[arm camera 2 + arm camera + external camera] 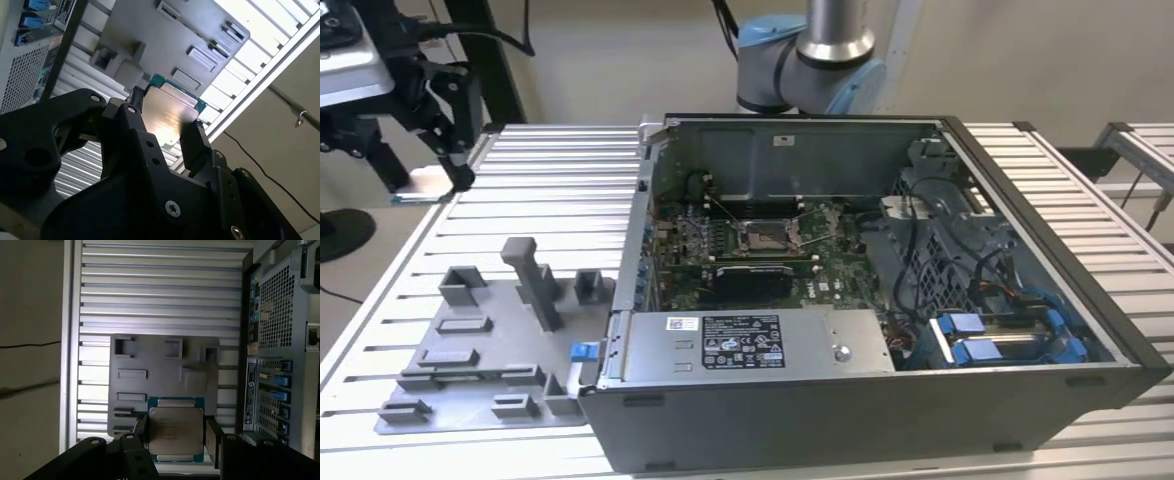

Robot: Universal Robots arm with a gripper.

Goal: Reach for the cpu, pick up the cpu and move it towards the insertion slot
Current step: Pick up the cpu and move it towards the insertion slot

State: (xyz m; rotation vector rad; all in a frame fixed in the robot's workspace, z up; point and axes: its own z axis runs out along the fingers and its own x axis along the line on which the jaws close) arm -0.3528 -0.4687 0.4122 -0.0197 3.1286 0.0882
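The gripper (177, 437) is clamped on the cpu (176, 424) by two edges, above the grey tray (150, 357), so the pick-up looks done. Reaching the insertion slot (761, 237) calls for a level, steady carry.

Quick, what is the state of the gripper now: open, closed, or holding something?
The gripper is closed, holding the cpu by two opposite edges, as both wrist views show.

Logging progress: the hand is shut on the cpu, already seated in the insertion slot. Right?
No. The hand is shut on the cpu, but the first wrist view shows it outside the computer case, before the fixture plate, not in the insertion slot.
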